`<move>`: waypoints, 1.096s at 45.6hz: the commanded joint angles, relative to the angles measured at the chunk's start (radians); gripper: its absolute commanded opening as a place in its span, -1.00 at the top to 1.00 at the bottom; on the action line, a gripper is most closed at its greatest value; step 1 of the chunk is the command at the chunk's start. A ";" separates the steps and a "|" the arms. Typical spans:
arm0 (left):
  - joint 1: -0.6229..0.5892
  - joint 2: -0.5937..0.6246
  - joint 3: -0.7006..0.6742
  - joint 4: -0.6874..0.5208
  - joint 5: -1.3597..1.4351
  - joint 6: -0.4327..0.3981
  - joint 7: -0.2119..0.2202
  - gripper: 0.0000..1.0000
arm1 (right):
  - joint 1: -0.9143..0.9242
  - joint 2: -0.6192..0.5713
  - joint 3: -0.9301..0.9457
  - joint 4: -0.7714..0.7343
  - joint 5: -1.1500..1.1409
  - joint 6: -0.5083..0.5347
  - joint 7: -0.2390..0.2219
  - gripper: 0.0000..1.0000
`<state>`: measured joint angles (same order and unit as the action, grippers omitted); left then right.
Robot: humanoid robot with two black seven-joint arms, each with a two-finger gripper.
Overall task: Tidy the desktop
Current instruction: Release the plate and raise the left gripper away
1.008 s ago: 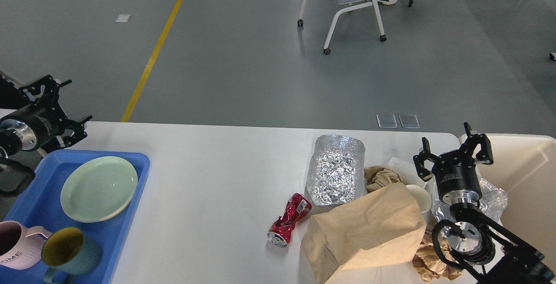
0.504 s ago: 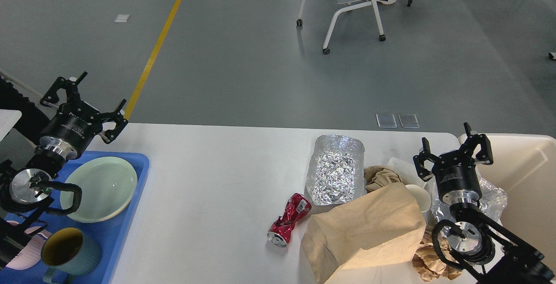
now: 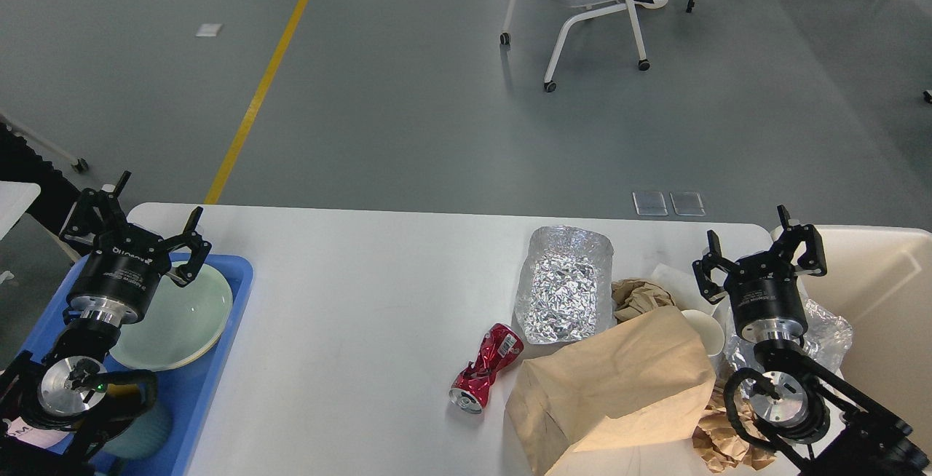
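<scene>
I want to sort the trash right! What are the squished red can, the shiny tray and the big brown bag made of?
The crushed red can looks like thin painted metal: it is dented, with a silvery rim. The shiny tray looks like aluminium foil, crinkled and mirror-bright. The big brown bag looks like matte kraft paper with soft creases.

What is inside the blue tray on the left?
In the blue tray lies a pale green plate. The left arm covers the near part, where only bits of a teal cup and a pink mug show.
</scene>
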<state>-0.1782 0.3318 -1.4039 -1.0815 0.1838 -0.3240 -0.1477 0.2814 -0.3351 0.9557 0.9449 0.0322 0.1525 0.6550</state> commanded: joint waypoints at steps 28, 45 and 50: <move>-0.001 -0.034 -0.030 0.060 -0.003 -0.087 -0.047 -0.92 | 0.001 -0.001 0.000 0.000 0.000 0.001 0.000 -1.00; -0.055 -0.039 -0.073 0.121 -0.035 -0.090 -0.047 -0.92 | -0.001 0.001 0.000 0.000 0.000 -0.001 0.000 -1.00; -0.073 -0.039 -0.056 0.129 -0.041 -0.093 -0.041 -0.92 | 0.001 0.001 0.000 0.000 0.000 0.001 0.000 -1.00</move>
<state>-0.2325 0.2941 -1.4771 -0.9596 0.1497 -0.4132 -0.1926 0.2814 -0.3354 0.9558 0.9449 0.0322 0.1530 0.6550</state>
